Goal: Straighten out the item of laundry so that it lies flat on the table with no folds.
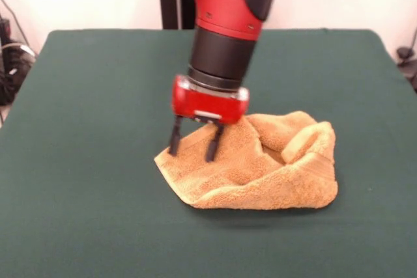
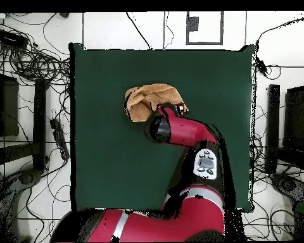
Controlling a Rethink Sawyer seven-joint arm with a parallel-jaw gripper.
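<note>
1. The towel [image 1: 260, 164] lies crumpled near the middle of the green worktop [image 1: 85, 96], its right side rolled up into a raised pocket and its near edge doubled under.
2. Judged by its look, it is light, soft terry: it should drape and drag easily, and a pulled corner may haul the whole cloth along instead of unfolding it.
3. Best holds seem to be the flat hemmed corners, such as the left point beside the tool.
4. The tool [image 1: 194, 146] stands over the towel's left corner, fingers apart, one at the edge, one on the cloth, gripping nothing.
</note>
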